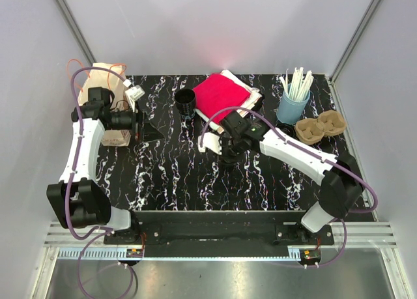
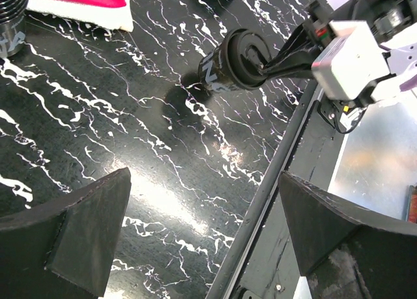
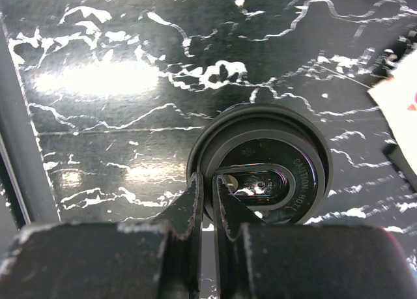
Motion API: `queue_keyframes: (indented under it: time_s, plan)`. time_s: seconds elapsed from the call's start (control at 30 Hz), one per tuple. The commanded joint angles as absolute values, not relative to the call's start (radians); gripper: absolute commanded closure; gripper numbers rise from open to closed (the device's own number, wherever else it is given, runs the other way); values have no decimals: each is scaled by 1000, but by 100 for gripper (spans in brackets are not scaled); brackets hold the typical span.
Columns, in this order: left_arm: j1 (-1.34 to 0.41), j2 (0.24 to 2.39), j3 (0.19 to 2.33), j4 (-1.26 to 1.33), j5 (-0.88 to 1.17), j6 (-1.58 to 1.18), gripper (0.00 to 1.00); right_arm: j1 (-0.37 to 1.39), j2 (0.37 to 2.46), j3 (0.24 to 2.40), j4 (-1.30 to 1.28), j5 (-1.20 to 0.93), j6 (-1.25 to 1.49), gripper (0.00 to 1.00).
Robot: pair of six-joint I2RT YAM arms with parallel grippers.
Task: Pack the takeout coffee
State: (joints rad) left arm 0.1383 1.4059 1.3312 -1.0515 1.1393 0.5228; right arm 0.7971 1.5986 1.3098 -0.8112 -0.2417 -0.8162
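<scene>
Two-finger right gripper [image 3: 203, 189] nearly shut, pinching only the lid rim of black coffee cup [image 3: 273, 149], upright at middle of bench [image 1: 176, 175]. Risk on lift: popped lid, or swing and spill, from thin off-centre pinch. Left gripper [image 2: 203, 178] wide open, empty

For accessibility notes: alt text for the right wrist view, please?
The right claw pinches the near rim of a black coffee cup lid embossed CAUTION HOT, seen from directly above. A black, white-veined table fills most of the rest of the view.
</scene>
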Motion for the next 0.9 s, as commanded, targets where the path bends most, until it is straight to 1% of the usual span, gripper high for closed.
queue_keyframes:
  time_s: [0.0,0.17,0.33,0.5,0.73,0.87]
  plan:
    - [146,1358,1391,-1020,1109,519,1,804,1577,1374,-827,-203,-755,100]
    - [144,1344,1437,-1023,996,526,1,781,1555,1393,-841,-247,-712,100]
    - [158,1304,1456,-1029,963,528,1,707,1540,1416,-856,-337,-678,100]
    - [184,1275,1471,-1003,920,497,1,664,1531,1424,-854,-354,-652,100]
    - [221,1305,1506,-974,830,463,1,586,1531,1420,-854,-406,-594,100]
    - [230,1327,1502,-913,755,431,1,563,1542,1422,-854,-439,-568,100]
